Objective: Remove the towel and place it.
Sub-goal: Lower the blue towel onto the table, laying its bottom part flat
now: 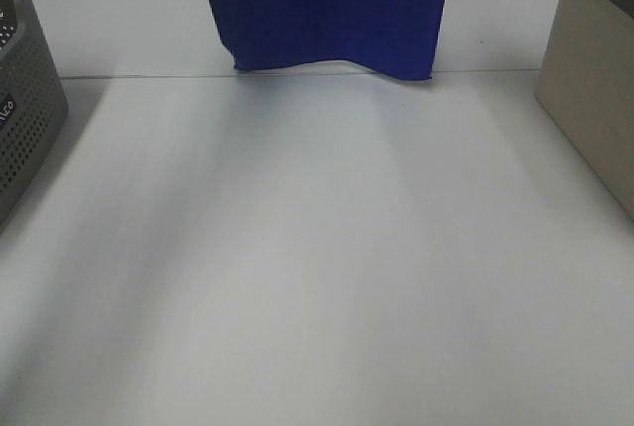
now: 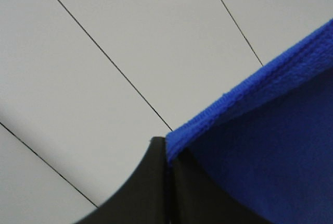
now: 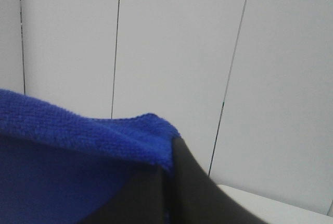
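The towel (image 1: 322, 10) hangs between our left tool (image 2: 167, 153) and right tool (image 3: 167, 166), one corner in each, the worktop (image 1: 317, 277) below them, a basket (image 1: 25, 99) beyond the left tool, a box (image 1: 594, 89) beyond the right.

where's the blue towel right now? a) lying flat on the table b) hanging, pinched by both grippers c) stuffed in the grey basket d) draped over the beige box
b: the towel hangs down like a curtain in the high view, and the wrist views show the left gripper and the right gripper each shut on its edge.
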`<action>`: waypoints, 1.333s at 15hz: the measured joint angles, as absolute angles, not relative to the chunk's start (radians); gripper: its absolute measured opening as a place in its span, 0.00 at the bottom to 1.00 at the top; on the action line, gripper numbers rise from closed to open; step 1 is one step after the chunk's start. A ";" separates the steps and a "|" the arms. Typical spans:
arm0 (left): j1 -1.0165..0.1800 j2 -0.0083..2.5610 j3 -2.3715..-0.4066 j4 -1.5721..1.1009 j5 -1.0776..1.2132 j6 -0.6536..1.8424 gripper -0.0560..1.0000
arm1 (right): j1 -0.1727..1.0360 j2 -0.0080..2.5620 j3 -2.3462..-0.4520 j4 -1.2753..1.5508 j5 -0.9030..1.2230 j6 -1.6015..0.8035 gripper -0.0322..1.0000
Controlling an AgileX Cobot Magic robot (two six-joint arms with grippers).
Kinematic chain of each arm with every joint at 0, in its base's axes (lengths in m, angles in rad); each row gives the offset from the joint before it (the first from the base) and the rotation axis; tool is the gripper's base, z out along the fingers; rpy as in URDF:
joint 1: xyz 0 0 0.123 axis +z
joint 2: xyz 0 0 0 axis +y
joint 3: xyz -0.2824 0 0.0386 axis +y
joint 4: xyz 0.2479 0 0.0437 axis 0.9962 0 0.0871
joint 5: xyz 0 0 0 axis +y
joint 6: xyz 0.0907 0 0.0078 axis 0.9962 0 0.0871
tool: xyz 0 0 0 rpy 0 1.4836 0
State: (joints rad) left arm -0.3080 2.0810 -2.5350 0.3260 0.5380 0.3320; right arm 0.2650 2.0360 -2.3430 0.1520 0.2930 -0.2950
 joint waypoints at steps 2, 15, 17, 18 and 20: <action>-0.308 2.053 -2.538 0.327 0.542 0.339 0.05 | 0.266 2.010 -2.344 0.161 0.330 -0.295 0.05; -0.254 2.141 -2.541 0.365 0.355 0.343 0.05 | 0.270 2.101 -2.348 0.195 0.139 -0.298 0.05; -0.248 2.166 -2.541 0.364 0.284 0.343 0.05 | 0.271 2.136 -2.348 0.215 0.044 -0.298 0.05; -0.247 2.179 -2.541 0.366 0.238 0.343 0.05 | 0.271 2.145 -2.348 0.221 0.000 -0.298 0.05; -0.247 2.196 -2.541 0.370 0.159 0.343 0.05 | 0.269 2.155 -2.349 0.223 -0.052 -0.298 0.05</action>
